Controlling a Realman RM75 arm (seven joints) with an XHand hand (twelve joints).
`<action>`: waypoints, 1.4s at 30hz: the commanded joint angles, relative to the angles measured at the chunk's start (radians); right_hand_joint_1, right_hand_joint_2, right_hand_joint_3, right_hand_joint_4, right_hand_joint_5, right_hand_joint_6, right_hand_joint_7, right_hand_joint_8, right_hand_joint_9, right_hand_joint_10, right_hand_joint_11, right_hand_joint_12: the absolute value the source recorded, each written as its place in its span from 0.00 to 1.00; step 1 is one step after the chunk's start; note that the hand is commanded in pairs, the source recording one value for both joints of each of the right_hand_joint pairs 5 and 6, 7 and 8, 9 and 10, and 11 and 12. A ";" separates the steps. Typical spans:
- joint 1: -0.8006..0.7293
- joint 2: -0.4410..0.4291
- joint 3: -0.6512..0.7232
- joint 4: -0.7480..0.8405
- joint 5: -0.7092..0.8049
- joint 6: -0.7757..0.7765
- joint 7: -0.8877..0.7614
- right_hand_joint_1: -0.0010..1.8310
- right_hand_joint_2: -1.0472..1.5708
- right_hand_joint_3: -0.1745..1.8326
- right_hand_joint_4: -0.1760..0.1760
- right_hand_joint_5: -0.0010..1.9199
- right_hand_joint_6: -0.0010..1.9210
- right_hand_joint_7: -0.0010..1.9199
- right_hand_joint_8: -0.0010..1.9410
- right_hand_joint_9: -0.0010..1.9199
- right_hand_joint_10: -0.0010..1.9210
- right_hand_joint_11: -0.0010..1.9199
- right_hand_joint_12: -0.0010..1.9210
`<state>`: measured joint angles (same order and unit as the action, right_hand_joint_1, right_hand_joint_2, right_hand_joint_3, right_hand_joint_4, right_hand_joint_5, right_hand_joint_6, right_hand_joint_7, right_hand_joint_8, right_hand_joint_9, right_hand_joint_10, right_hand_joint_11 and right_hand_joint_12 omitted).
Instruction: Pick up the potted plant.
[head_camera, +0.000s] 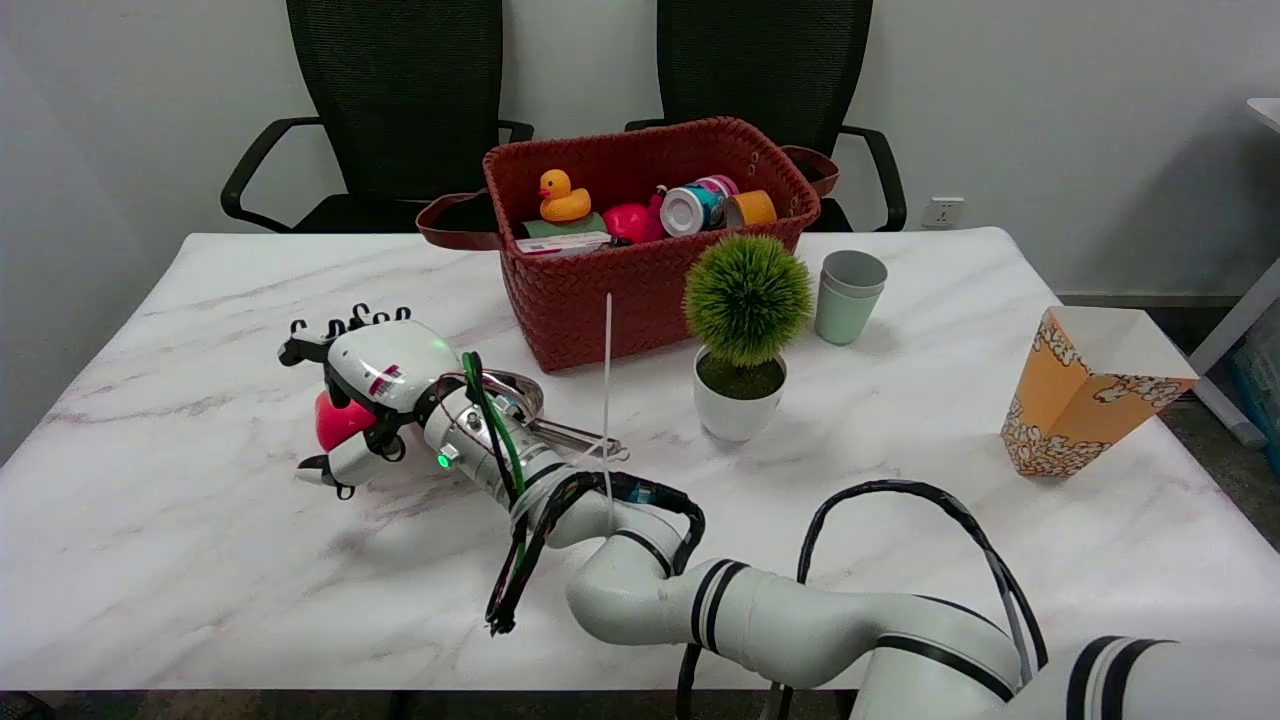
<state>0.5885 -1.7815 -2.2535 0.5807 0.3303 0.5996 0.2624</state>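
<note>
The potted plant is seen standing upright on the bench, just in front of the red woven basket and left of the stacked pale green cups. Its white pot is free on all sides facing the camera, so a side approach is judged possible; the round green top is wider than the pot, which probably makes a grasp low on the pot the safer choice.

The right hand is located well apart from the plant, at the left part of the bench, with the arm laid low across the bench from the lower right. A pink rounded object is seen under the palm, between the thumb side and the fingers. The fingers are bent and curled over the pink object. Whether the pink object is gripped or merely covered by the palm cannot be told from this view.

A metal strainer-like utensil is partly hidden behind the wrist, so its full shape is not established.

The popcorn box stands upright at the right side of the bench, well apart from the plant. Toys and jars are kept inside the basket.

Judgement: the task is not yet begun on the plant. The hand must be freed of the pink object, if held, then brought rightward. Risk noted: the basket wall sits close behind the pot and limits finger room there.
</note>
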 joint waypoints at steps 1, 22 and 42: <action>-0.020 0.021 0.001 0.052 0.000 -0.035 0.000 0.52 0.60 0.33 0.50 0.24 0.24 0.51 0.50 0.42 0.42 0.23 0.23; -0.030 0.026 0.045 0.102 0.001 -0.040 -0.008 0.52 0.60 0.32 0.50 0.24 0.24 0.51 0.50 0.42 0.42 0.23 0.23; -0.278 0.196 0.170 0.567 0.231 -0.019 -0.154 0.60 0.47 0.42 0.50 0.05 0.05 0.35 0.35 0.35 0.35 0.26 0.26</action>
<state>0.4666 -1.6991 -2.1550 0.8672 0.3767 0.5472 0.2244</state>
